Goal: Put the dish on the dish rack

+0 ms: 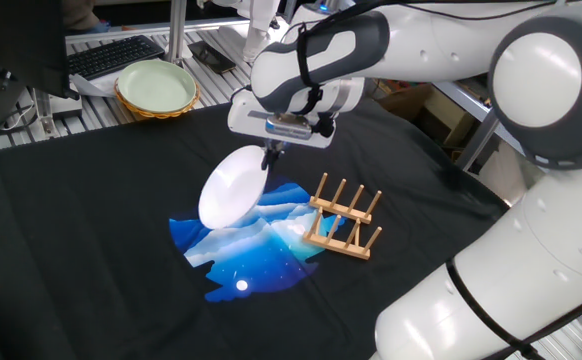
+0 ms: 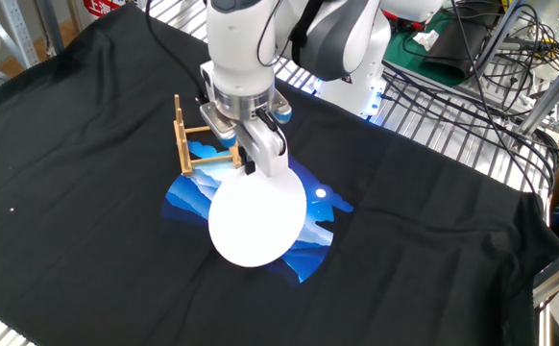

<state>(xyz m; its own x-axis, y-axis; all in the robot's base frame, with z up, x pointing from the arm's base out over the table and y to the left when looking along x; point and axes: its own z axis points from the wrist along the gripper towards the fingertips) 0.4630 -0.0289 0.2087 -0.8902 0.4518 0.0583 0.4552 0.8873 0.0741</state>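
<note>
The gripper (image 1: 270,152) points straight down with its fingers pinched onto the upper rim of the dish (image 1: 233,187), so the plain white plate hangs below and slightly to one side of the tool, lifted clear of the black cloth (image 1: 81,250). In one fixed view the plate appears as a narrow oval, tilted steeply with its top edge at the fingers and its lower edge sloping away from the tool, the long axis of that oval running down from the grip. The other fixed view looks almost square onto the plate's face, so the dish (image 2: 256,217) reads as a full white disc beneath the gripper (image 2: 252,164) and hides much of the blue printed patch (image 2: 313,239) under it; the gap between the plate's bottom edge and the cloth is hard to judge from here. The dish rack (image 1: 342,218) stands upright on the cloth just beside the tool, apart from the plate, its rows of pegs pointing up. In the other fixed view the dish rack (image 2: 193,144) sits partly behind the tool, only one end of it showing. A pale green bowl (image 1: 156,87) rests well beyond the tool at the cloth's far edge, visible in one view only.
</note>
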